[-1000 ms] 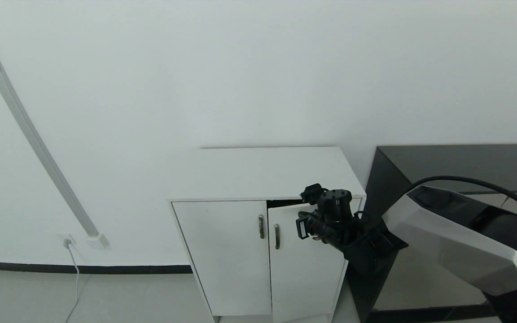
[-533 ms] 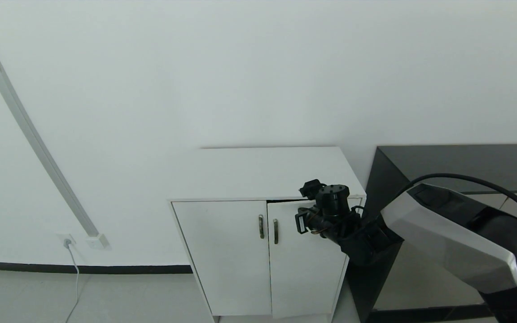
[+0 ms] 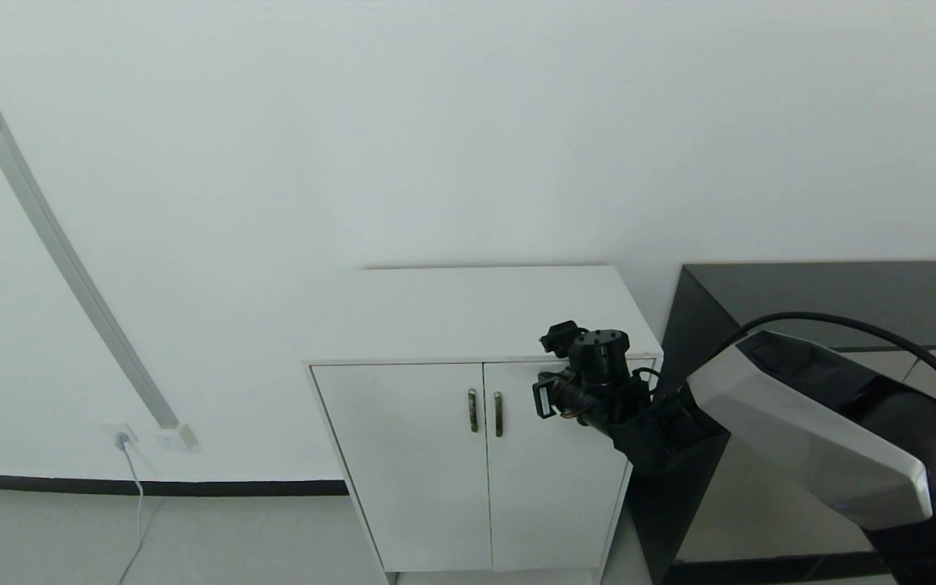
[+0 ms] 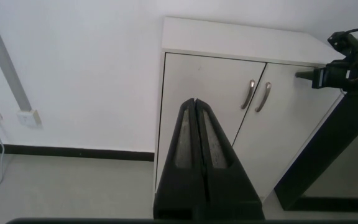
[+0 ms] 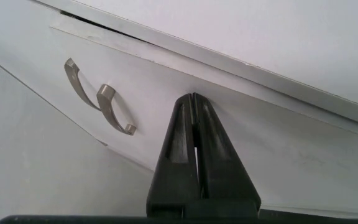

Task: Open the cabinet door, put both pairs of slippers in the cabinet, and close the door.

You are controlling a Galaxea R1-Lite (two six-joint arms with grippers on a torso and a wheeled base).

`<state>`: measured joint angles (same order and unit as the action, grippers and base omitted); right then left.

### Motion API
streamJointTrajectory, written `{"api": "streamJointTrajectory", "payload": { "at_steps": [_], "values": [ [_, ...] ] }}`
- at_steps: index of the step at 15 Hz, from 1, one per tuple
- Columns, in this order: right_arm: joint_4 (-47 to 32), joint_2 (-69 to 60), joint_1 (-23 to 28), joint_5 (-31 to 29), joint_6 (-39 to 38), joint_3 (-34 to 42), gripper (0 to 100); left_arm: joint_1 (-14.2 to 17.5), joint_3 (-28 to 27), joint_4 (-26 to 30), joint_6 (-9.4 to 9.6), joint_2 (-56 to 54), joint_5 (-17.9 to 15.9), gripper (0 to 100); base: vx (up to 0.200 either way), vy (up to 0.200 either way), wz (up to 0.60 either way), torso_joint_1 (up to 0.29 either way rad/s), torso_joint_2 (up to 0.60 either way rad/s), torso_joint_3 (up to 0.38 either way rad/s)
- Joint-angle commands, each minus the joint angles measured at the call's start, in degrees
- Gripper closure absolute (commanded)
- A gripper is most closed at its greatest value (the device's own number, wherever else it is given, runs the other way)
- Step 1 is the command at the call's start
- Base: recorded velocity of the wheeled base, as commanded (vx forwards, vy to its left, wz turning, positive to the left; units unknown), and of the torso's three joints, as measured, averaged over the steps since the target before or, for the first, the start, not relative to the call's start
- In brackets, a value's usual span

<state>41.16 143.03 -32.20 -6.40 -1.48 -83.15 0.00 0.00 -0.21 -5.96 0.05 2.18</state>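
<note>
A white cabinet [image 3: 476, 313] with two doors stands against the wall. Both doors lie flush with the front, and their metal handles [image 3: 498, 413] meet at the middle. My right gripper [image 3: 539, 398] is shut with its tip against the upper part of the right door [image 3: 553, 487]. In the right wrist view the shut fingers [image 5: 194, 102] press on the door panel beside the two handles [image 5: 114, 106]. My left gripper [image 4: 195, 102] is shut on nothing and is held back from the cabinet [image 4: 229, 43], pointing at the left door.
A dark cabinet [image 3: 801, 292] stands right beside the white one. A wall socket with a plugged cable [image 3: 121, 439] and a slanted grey conduit [image 3: 54, 236] are at the left. Open floor [image 3: 151, 536] lies left of the cabinet.
The right door was ajar a second ago and has swung shut. My right gripper moved toward the cabinet with it.
</note>
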Motion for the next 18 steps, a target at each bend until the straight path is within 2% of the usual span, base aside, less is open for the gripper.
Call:
{"api": "streamJointTrajectory", "payload": {
  "at_steps": [1,18],
  "values": [
    [0.07,0.32,-0.06,-0.02,-0.02,-0.52,100,0.0,0.0,-0.06,-0.02,-0.05,0.02,100,0.0,0.0,0.0,0.0,0.0,0.0],
    [-1.52,1.28,0.38,-0.02,0.07,-3.16,100,0.0,0.0,0.03,-0.02,0.04,0.02,100,0.0,0.0,0.0,0.0,0.0,0.0]
  ]
}}
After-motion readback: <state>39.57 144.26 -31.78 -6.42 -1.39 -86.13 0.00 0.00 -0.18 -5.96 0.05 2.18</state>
